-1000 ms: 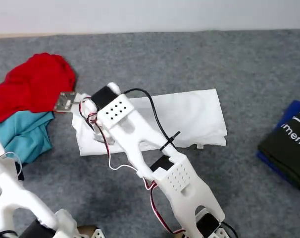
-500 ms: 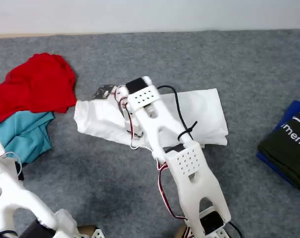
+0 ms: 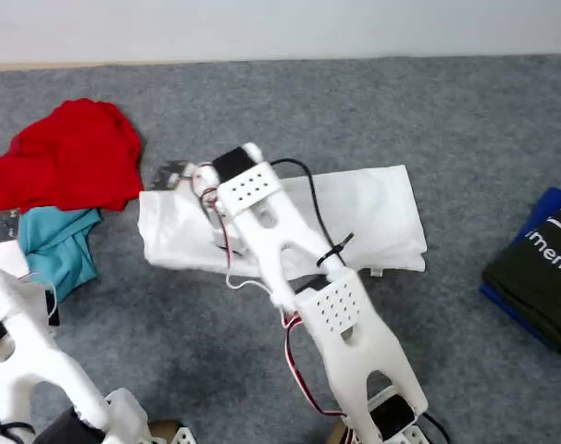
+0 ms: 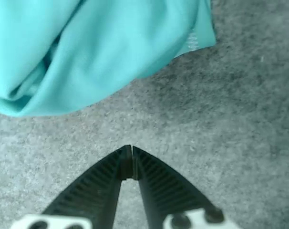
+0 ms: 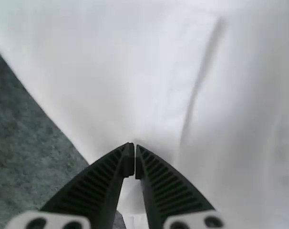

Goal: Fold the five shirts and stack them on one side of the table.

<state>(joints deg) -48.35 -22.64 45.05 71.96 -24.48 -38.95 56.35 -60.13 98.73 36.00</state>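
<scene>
**High view reference: shirt positions and end effector states**

Take the white shirt (image 3: pixel 373 217) as the landmark. Find it laid out as a wide rectangle near the middle of the grey bench (image 3: pixel 355 102).

Look left of the white shirt in the high view for the red shirt (image 3: pixel 68 157), crumpled and just short of the white shirt's far left corner. Find the teal shirt (image 3: pixel 54 245) tucked under the near edge of the red shirt, also crumpled, a little apart from the white shirt.

Look well to the right of the white shirt for a folded dark shirt (image 3: pixel 540 268) at the frame edge, resting on a blue shirt (image 3: pixel 551 205) that shows along its far side.

Trace the right arm (image 3: pixel 290 250) from the near edge of the bench diagonally across the white shirt to its left end, where the wrist sits.

In the right wrist view, read the right end effector (image 5: pixel 130 160) as narrow: tips together, with white fabric drawn up to them beside the shirt's edge.

Find the left arm (image 3: pixel 21 342) well left of the white shirt, on the near side of the teal shirt.

In the left wrist view, read the left end effector (image 4: pixel 129 162) as narrow too: tips together, holding nothing, over bare bench close to the teal shirt's hem.
</scene>
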